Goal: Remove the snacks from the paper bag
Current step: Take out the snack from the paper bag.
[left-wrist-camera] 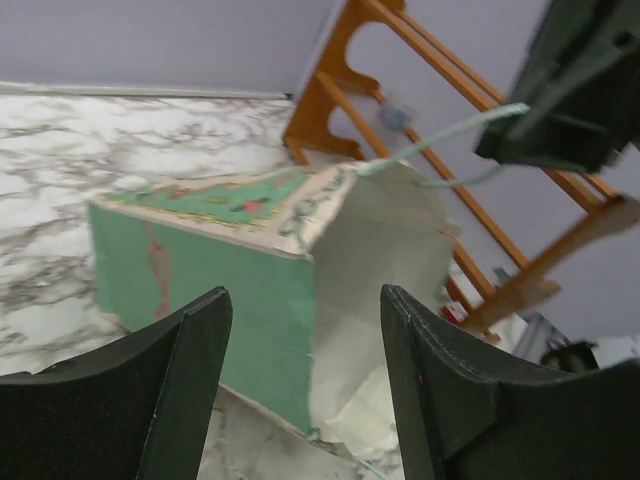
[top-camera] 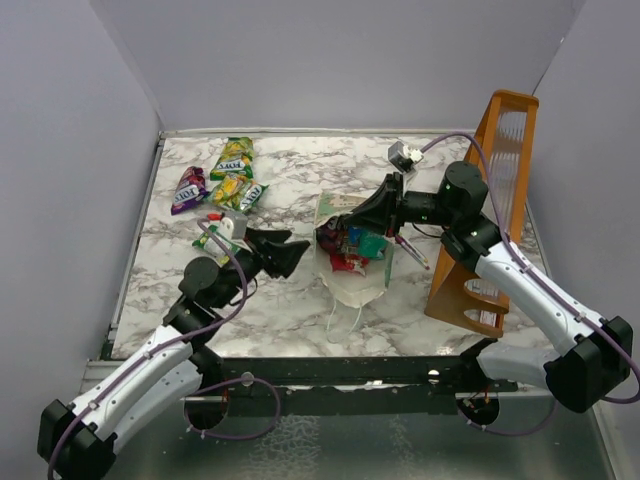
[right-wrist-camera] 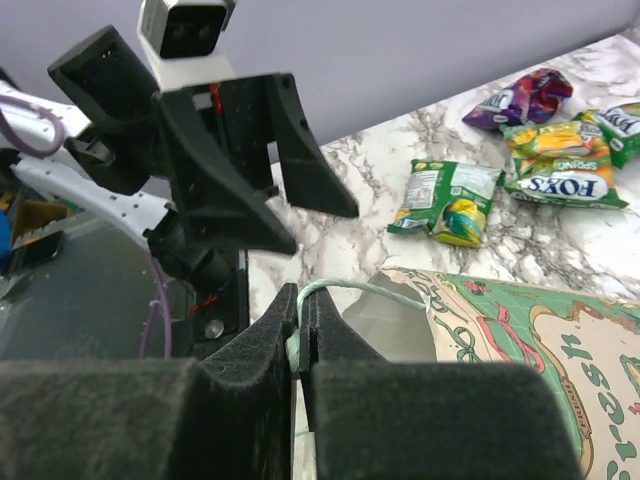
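Mid-unloading on the marble table (top-camera: 290, 312): the paper bag (top-camera: 356, 286) sits centre, mouth toward the arms. The right gripper (right-wrist-camera: 302, 335) is pinched tight on its loop handle (right-wrist-camera: 360, 287), propping it open. The left gripper (top-camera: 296, 250) hovers just beside it, jaws apart, empty. Unloaded snacks (top-camera: 232, 190) lie far-left; red and teal packets (top-camera: 350, 248) remain inside. The next move is likely to be the left gripper reaching in and nipping one packet, not paper.

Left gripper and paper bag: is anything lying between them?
Nothing. Only a bare strip of marble table separates the left gripper from the bag. The top view shows it best.
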Action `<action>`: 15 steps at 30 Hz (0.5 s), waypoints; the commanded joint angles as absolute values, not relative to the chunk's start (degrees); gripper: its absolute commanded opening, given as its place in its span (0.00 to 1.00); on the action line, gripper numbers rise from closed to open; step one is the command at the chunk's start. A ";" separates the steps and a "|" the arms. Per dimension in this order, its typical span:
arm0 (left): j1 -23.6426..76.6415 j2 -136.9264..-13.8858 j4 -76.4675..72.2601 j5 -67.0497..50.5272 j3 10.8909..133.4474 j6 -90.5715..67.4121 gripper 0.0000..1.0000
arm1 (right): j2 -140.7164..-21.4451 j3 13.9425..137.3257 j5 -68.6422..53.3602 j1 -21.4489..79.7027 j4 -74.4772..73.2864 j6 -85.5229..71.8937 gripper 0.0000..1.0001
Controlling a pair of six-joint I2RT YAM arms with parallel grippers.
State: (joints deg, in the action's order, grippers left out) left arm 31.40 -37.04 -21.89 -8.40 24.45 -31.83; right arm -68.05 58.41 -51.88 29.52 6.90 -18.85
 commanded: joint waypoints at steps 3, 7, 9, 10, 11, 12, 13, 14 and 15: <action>46.63 -34.46 -27.82 -4.48 21.34 -23.76 0.61 | -68.46 57.74 -55.72 30.32 9.84 -19.90 0.01; 55.84 -35.17 -23.01 2.91 21.49 -18.12 0.57 | -68.85 58.49 -52.50 30.32 8.53 -19.73 0.01; 61.07 -35.05 -21.65 7.74 21.31 -15.45 0.57 | -69.06 58.87 -50.86 30.32 7.77 -19.68 0.01; 63.97 -35.51 -21.46 10.44 21.38 -13.84 0.57 | -69.19 58.96 -50.60 30.32 7.72 -19.72 0.01; 66.76 -36.72 -20.79 13.03 22.06 -11.75 0.57 | -69.19 58.97 -50.42 30.32 7.67 -19.79 0.01; 69.65 -38.74 -19.74 16.91 23.45 -9.28 0.57 | -69.29 58.97 -50.18 30.32 7.67 -19.96 0.01; 73.90 -41.74 -18.27 20.39 25.25 -6.21 0.57 | -69.41 59.02 -50.03 30.32 7.64 -20.03 0.01; 77.04 -45.12 -16.64 24.53 27.65 -3.85 0.57 | -69.57 59.20 -49.96 30.32 7.35 -19.92 0.01; 78.95 -49.08 -15.02 29.49 30.15 -2.32 0.57 | -69.69 59.42 -49.88 30.32 6.95 -19.85 0.01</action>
State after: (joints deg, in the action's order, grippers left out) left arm 69.89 -38.92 -20.69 10.41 22.63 -14.02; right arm -69.10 58.00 -51.79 29.95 7.27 -19.38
